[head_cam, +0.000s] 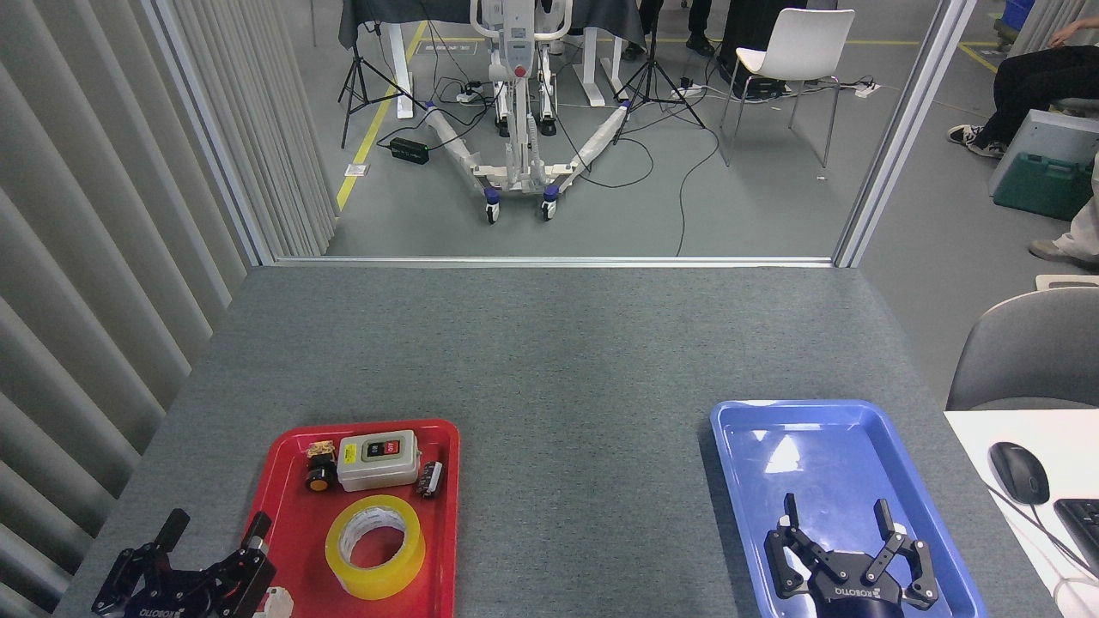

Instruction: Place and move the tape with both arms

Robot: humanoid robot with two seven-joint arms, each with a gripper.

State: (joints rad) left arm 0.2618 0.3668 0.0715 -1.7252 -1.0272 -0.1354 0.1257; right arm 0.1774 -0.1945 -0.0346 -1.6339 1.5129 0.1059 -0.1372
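The yellow tape (375, 547) lies flat in the red tray (290, 506) at the lower left, its white core facing up. My left gripper (215, 528) hovers at the tray's left edge, open, a short way left of the tape and not touching it. My right gripper (837, 512) hangs open over the blue tray (824, 446) at the lower right, with nothing between its fingers.
In the red tray behind the tape sit a grey switch box (378, 459), a small black-and-orange part (320, 472) and a small dark connector (430, 479). A white desk with a mouse (1018, 472) and keyboard borders the right. A grey chair (1030, 352) stands at the far right.
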